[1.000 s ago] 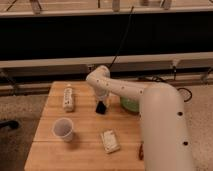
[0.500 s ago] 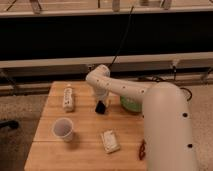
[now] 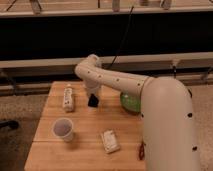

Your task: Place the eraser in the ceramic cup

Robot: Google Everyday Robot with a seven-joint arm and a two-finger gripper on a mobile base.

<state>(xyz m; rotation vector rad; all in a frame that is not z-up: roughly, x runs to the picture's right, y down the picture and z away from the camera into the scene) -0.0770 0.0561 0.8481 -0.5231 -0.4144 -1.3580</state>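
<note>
My gripper (image 3: 93, 98) hangs from the white arm over the back middle of the wooden table (image 3: 45, 155). It is shut on the eraser (image 3: 93, 102), well above the tabletop. The ceramic cup (image 3: 63, 129), white with a greyish inside, stands upright on the table to the front left of the gripper, well apart from it.
A white oblong item (image 3: 68, 97) lies left of the gripper. A green bowl (image 3: 130, 102) sits to its right, partly behind my arm. A white-beige packet (image 3: 110, 140) lies at the front middle. A dark red oblong item (image 3: 141, 150) lies beside my arm.
My gripper has closed, risen and shifted a little to the left with the eraser in it. The cup and the other items have not moved.
</note>
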